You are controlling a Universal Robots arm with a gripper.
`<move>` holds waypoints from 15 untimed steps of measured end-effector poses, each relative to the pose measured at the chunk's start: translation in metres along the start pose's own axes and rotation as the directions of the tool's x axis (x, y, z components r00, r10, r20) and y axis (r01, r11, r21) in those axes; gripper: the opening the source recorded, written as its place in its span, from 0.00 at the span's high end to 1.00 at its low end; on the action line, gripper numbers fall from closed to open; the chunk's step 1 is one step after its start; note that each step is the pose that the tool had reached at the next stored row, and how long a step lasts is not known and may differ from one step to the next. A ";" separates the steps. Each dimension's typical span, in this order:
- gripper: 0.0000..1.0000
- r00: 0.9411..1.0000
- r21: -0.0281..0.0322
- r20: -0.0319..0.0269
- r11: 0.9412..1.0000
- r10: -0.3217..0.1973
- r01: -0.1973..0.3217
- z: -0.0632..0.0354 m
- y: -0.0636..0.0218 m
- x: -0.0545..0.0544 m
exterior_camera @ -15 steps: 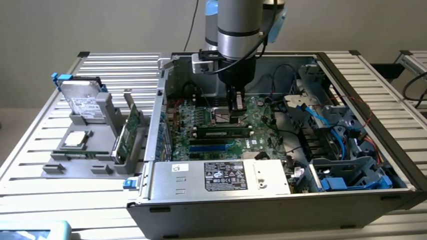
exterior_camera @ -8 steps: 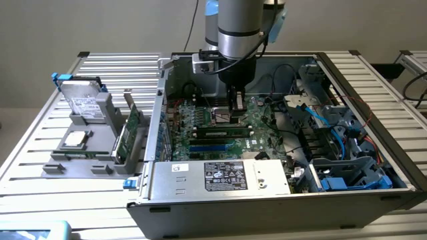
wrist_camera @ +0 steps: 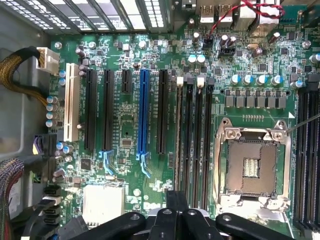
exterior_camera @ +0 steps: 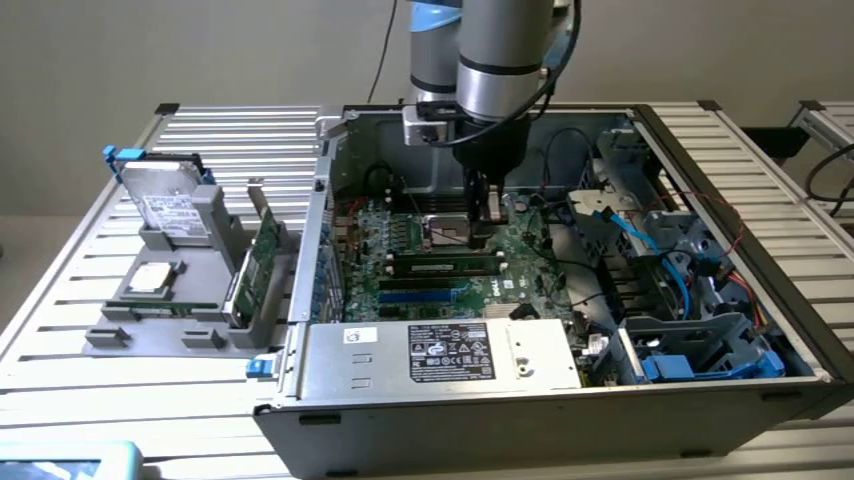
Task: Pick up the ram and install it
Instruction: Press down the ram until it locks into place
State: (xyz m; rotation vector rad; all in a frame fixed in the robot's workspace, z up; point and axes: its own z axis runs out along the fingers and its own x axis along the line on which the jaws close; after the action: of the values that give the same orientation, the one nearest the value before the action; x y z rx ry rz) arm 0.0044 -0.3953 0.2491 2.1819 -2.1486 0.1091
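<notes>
— Inside the open grey computer case (exterior_camera: 747, 300), where's the long green ram stick with dark chips (exterior_camera: 447, 267)?
— Lying along a black memory slot on the green motherboard (wrist_camera: 130, 125), just on the near side of the black gripper (exterior_camera: 487, 222).
— And the pincer?
— Fingers (wrist_camera: 165, 222) together, nothing visibly clamped.
— Any writing?
— A black-and-white label on the silver power supply box (exterior_camera: 447, 352), at the case's near edge; its print is too small to read.

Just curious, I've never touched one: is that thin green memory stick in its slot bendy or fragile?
Probably stiff: the memory stick is a flat circuit board. Likely light, being so thin. Its exposed chips suggest it could be damaged by careless pushing.
</notes>
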 end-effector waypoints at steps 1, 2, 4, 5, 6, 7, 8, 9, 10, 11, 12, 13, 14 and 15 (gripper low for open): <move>0.89 1.000 0.000 0.000 1.000 0.000 0.000 0.0010 -0.0016 0.000; 0.89 1.000 0.000 0.000 1.000 0.001 -0.001 0.0024 -0.0026 0.000; 0.89 1.000 -0.001 0.000 1.000 0.002 -0.002 0.0051 -0.0036 0.000; 0.89 1.000 -0.001 0.000 1.000 0.004 -0.004 0.0062 -0.0038 0.000; 0.89 1.000 -0.002 0.000 1.000 0.006 -0.006 0.0072 -0.0040 0.000; 0.89 1.000 -0.002 0.000 1.000 0.009 -0.009 0.0083 -0.0043 0.000; 0.89 1.000 -0.002 0.000 1.000 0.012 -0.012 0.0090 -0.0048 0.000; 0.89 1.000 -0.003 0.000 1.000 0.016 -0.016 0.0094 -0.0054 0.000; 0.89 1.000 -0.003 0.000 1.000 0.019 -0.019 0.0097 -0.0057 0.000; 0.89 1.000 -0.004 0.000 1.000 0.025 -0.025 0.0101 -0.0059 0.000; 0.89 0.999 -0.005 0.000 0.999 0.032 -0.032 0.0107 -0.0059 0.000; 0.89 0.999 -0.005 0.000 0.999 0.037 -0.037 0.0113 -0.0060 0.000; 0.89 0.999 -0.005 0.000 0.999 0.040 -0.040 0.0119 -0.0063 0.000; 0.89 0.999 -0.006 0.000 0.999 0.041 -0.041 0.0123 -0.0070 0.000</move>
State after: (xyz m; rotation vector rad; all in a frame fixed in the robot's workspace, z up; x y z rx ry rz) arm 0.0113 -0.3965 0.2369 2.1351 -2.1919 0.1053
